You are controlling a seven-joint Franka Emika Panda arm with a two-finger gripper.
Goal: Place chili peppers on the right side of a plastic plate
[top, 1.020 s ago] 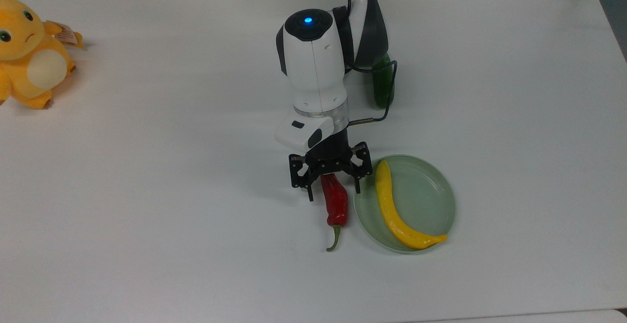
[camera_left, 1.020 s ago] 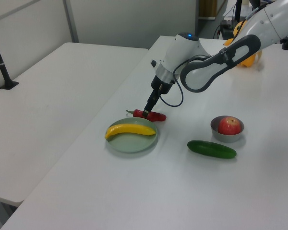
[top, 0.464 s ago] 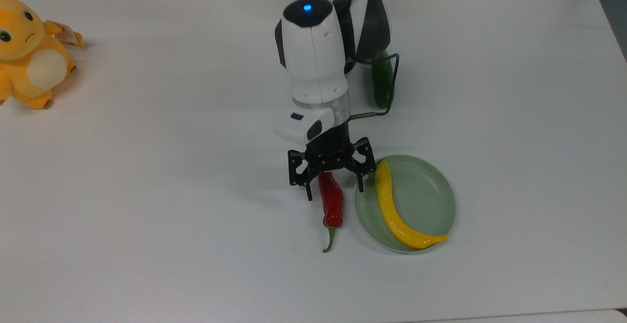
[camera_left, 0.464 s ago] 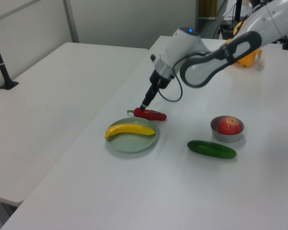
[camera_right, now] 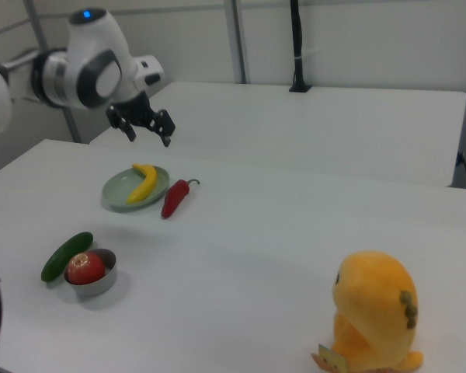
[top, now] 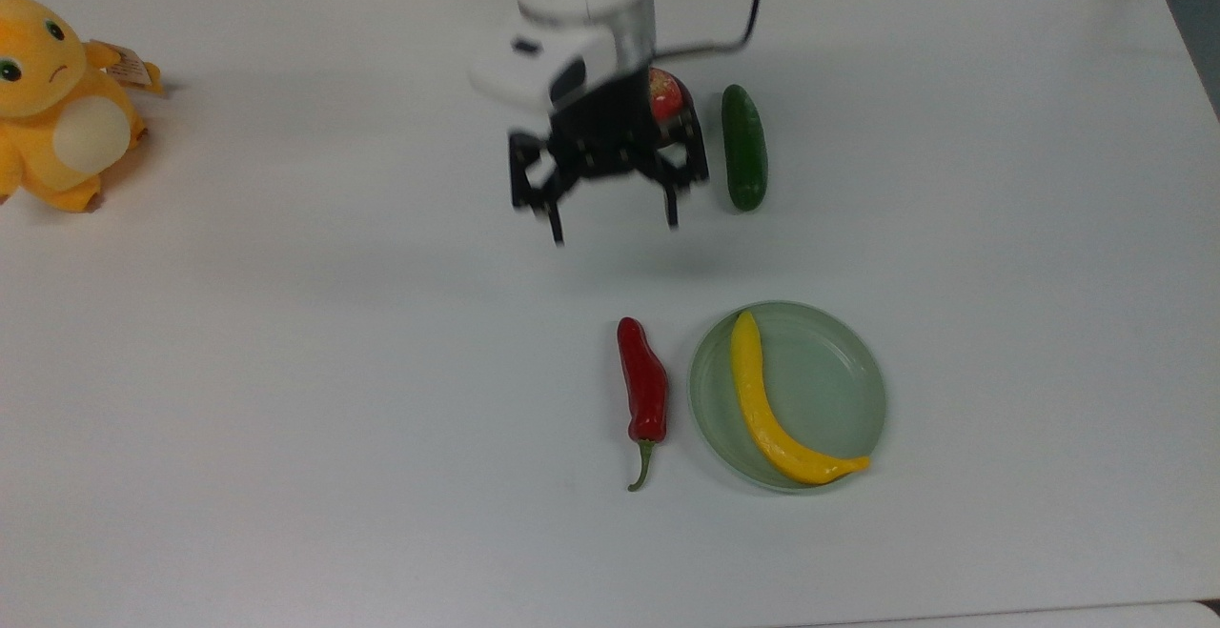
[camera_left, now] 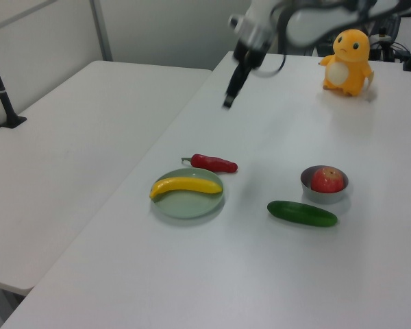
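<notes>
Counting we find one chili (top: 644, 384), one plate (top: 839, 375), chili apart from our raised pincer (top: 615, 220), wide open, empty.

arm (camera_right: 93, 70): white shell, grey joints | blue light | hand (top: 610, 199): black

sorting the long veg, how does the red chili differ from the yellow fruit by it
The chili is dark red and lies on the table, just outside the plate; the yellow fruit lies in the plate. The chili lies nearly straight; the yellow fruit curves and is longer. Both are glossy and tapered.
</notes>
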